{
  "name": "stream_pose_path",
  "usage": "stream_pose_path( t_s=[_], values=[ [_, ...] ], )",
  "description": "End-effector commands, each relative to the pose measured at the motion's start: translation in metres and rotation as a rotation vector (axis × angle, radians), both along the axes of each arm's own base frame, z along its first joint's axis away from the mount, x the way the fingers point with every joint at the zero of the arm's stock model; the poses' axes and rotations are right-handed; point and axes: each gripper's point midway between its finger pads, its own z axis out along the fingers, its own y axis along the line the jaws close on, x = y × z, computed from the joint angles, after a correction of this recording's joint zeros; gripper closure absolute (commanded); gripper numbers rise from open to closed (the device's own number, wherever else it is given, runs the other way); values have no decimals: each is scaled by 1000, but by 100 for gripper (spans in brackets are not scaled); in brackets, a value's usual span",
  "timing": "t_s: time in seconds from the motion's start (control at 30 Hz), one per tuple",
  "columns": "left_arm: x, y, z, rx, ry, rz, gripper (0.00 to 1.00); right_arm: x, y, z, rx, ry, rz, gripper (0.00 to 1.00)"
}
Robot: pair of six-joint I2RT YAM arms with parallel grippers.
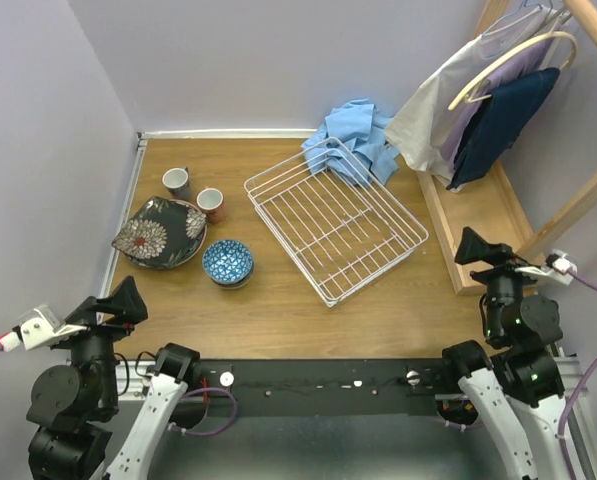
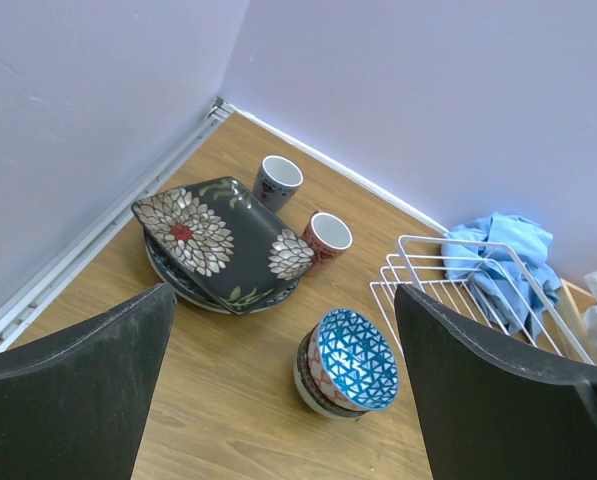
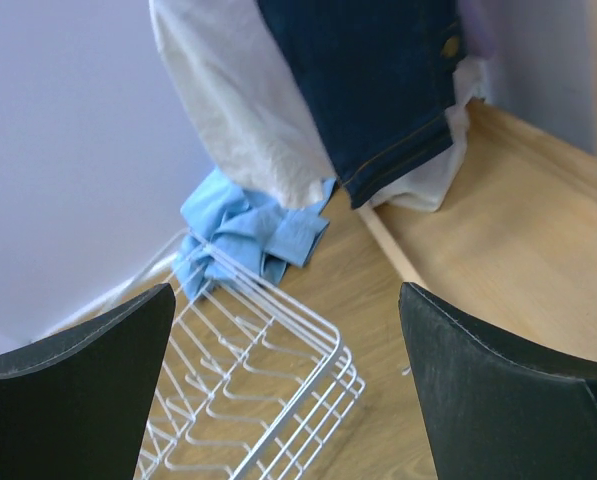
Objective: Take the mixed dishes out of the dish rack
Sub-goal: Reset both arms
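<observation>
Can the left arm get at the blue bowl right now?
Probably yes: the left hand is open and empty, with only bare table between it and the blue bowl; the black square plate and dish rack sit off to either side.

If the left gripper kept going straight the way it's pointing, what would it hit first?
It's hard to say what the left gripper would meet first; depth is unclear, so I can't tell how that line runs relative to the black plate and the blue bowl.
</observation>
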Motion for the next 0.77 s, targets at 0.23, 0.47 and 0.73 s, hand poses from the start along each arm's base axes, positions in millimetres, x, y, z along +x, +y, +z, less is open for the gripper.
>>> stream_pose_path(
  t_s=[0.23, 0.47, 0.73],
  values=[
    [-11, 24, -10, -9, -38, 118, 1, -14, -33, -16, 19, -45, -170, 0],
    [-9, 26, -13, -24, -46, 143, 1, -11, -25, -21, 2, -38, -127, 0],
    [-8, 28, -15, -32, -44, 154, 1, -7, -20, -22, -10, -26, -104, 0]
  ],
)
